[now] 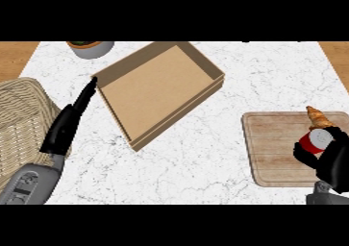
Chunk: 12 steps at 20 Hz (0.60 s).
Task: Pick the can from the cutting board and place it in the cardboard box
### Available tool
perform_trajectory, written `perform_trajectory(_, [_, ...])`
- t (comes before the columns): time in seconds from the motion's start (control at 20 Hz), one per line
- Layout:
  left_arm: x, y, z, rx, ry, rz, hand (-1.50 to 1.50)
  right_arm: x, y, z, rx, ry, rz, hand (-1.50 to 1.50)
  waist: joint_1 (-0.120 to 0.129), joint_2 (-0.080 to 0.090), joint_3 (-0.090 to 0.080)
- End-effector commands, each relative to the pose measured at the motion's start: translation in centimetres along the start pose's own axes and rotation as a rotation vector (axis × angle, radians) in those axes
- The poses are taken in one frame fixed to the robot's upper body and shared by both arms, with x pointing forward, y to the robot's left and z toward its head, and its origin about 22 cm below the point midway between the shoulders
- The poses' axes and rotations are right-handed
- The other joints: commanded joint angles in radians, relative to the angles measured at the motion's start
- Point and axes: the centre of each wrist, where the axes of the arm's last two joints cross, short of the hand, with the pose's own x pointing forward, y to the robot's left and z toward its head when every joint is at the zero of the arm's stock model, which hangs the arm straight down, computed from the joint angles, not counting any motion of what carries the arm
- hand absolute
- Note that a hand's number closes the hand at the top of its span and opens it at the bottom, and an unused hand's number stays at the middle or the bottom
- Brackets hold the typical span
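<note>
Head view looks steeply down on a white marble counter (205, 158), where the red can (315, 141) with its pale lid sits on the wooden cutting board (276, 153) at the right, close to the board's right edge. The right hand (333, 161) has its black fingers curled round the can's side and partly hides it, so the can appears held at its body, though whether it has left the board cannot be told. A can like this is probably stiff and fairly light, with smooth, somewhat slippery walls; it should stand a squeeze without denting easily, and the best hold seems to be round the middle of the cylinder, keeping it upright so it does not slide out. Just behind the can, at the board's far edge, lies a croissant (317, 116), which the hand should avoid brushing. The cardboard box (159, 89) lies well to the left of the board, turned at an angle, shallow and open at the top, with nothing showing inside. The left hand (67, 125) rests with straight fingers just beside the box's left corner, holding nothing. A wicker basket (17, 115) fills the left edge with no contents to be seen, and a grey bowl (92, 48) at the far edge holds something dark, too small to name.
</note>
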Motion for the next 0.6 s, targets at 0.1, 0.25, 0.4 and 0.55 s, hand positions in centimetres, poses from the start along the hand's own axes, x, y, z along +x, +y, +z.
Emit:
perform_trajectory(0.1, [-4.4, 0.4, 2.9, 0.005, 0.155, 0.012, 0.0, -0.3, 0.9, 1.4, -0.11, 0.008, 0.045, 1.5, 0.007, 0.019, -0.02])
perform_trajectory(0.25, [-3.3, 0.2, 0.8, 0.006, 0.124, 0.008, 0.0, 6.9, 0.4, 1.8, -0.063, -0.009, 0.017, 1.5, 0.02, 0.026, -0.023])
perform_trajectory(0.4, [-0.2, -1.0, -0.3, -0.077, 0.028, 0.01, 0.0, 11.1, 1.7, 2.7, 0.135, -0.044, 0.045, 1.5, 0.169, 0.065, -0.023])
perform_trajectory(0.55, [1.8, -2.6, -1.0, -0.131, -0.038, 0.016, 0.0, 13.6, 1.7, 2.7, 0.215, -0.032, 0.064, 1.5, 0.256, 0.09, -0.019])
